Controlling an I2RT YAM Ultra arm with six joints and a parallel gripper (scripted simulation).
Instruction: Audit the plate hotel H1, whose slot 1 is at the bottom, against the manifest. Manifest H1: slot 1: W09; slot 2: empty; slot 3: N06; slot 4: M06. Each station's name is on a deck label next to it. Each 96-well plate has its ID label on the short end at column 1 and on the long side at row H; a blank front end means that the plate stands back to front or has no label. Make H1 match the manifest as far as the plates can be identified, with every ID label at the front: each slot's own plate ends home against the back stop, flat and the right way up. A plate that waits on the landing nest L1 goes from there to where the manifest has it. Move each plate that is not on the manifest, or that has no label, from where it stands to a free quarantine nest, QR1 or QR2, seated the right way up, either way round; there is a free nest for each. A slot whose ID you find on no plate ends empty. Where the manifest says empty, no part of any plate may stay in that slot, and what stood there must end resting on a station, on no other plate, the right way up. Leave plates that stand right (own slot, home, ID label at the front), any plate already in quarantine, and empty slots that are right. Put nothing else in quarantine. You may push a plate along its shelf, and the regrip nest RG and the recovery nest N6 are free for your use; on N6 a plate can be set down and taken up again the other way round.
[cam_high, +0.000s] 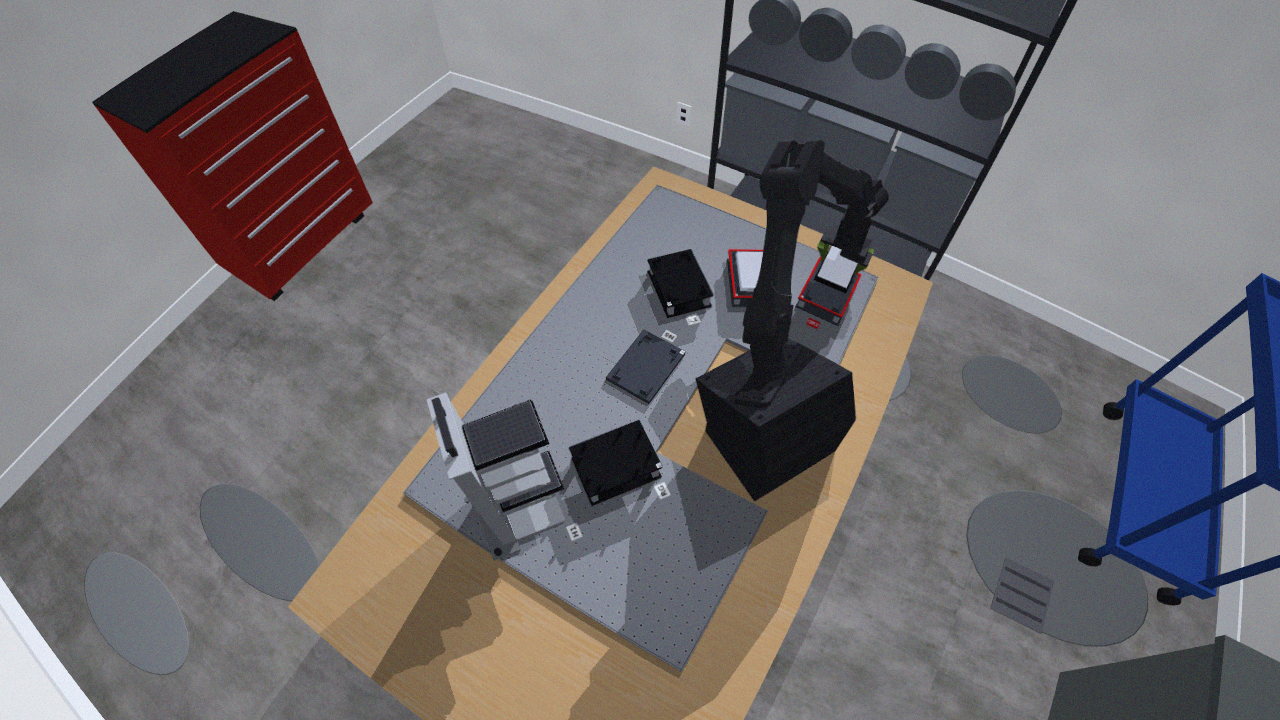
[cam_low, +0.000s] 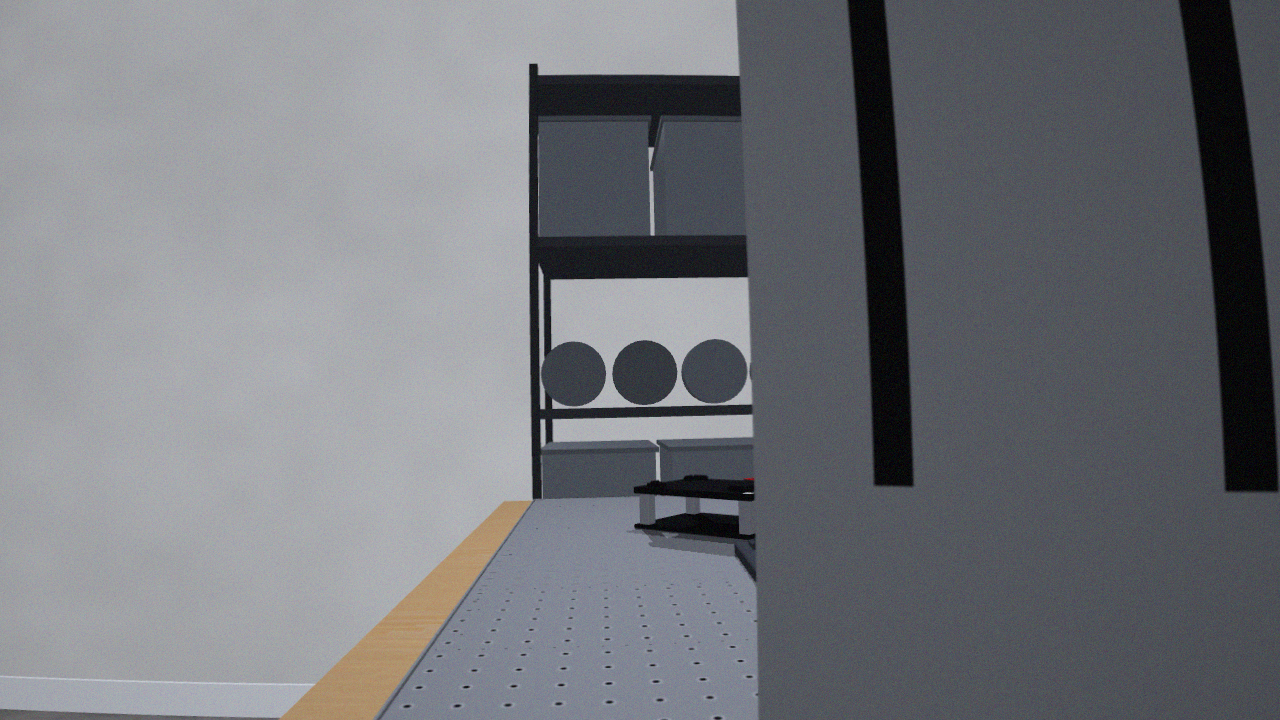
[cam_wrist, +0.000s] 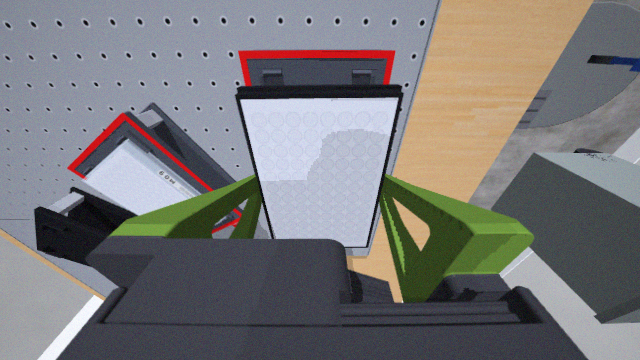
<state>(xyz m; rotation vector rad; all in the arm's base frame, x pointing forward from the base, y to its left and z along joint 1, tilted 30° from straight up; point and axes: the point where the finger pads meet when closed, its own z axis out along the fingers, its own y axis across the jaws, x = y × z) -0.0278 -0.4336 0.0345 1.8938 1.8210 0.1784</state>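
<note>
My gripper (cam_wrist: 320, 180) (cam_high: 841, 255) hangs over the far right corner of the deck. Its green fingers are shut on the long sides of a white 96-well plate (cam_wrist: 320, 165), which also shows in the overhead view (cam_high: 836, 266). I see no label on the plate. It hangs just above a red-framed quarantine nest (cam_wrist: 316, 67) and is lined up with it; I cannot tell whether they touch. The other red-framed nest (cam_wrist: 140, 175) to the left holds a white plate with a label on its side. The plate hotel H1 (cam_high: 501, 456) stands at the near left with a dark plate (cam_high: 505, 431) on top.
A black nest (cam_high: 615, 461) stands next to the hotel. A flat grey nest (cam_high: 646, 365) and a raised black nest (cam_high: 680, 279) lie mid-deck. The arm's base block (cam_high: 774, 416) sits at the right. A shelving rack (cam_high: 886, 107) stands close behind the quarantine nests. The hotel wall (cam_low: 1011, 358) blocks the exterior view.
</note>
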